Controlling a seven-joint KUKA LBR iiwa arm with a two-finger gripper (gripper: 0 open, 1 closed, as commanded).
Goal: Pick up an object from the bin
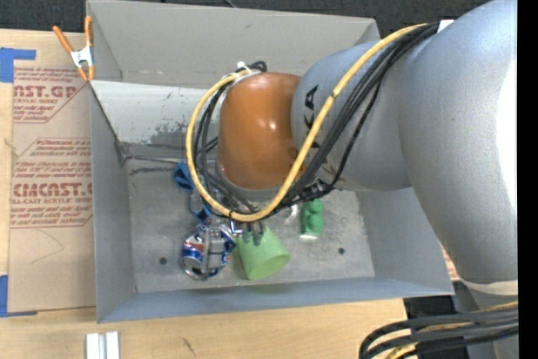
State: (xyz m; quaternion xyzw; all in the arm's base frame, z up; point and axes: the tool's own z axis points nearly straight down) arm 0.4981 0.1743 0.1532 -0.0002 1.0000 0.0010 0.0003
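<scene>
Gripper hangs low over the bin's near side, beside a light green cup and a blue-and-red thing; we cannot make out its grip.

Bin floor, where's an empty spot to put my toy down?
Bare floor lies along the left wall, left of the blue-and-red crumpled thing, and by the right wall, past the small green block. The middle is crowded: the light green cup and the arm sit there.
</scene>
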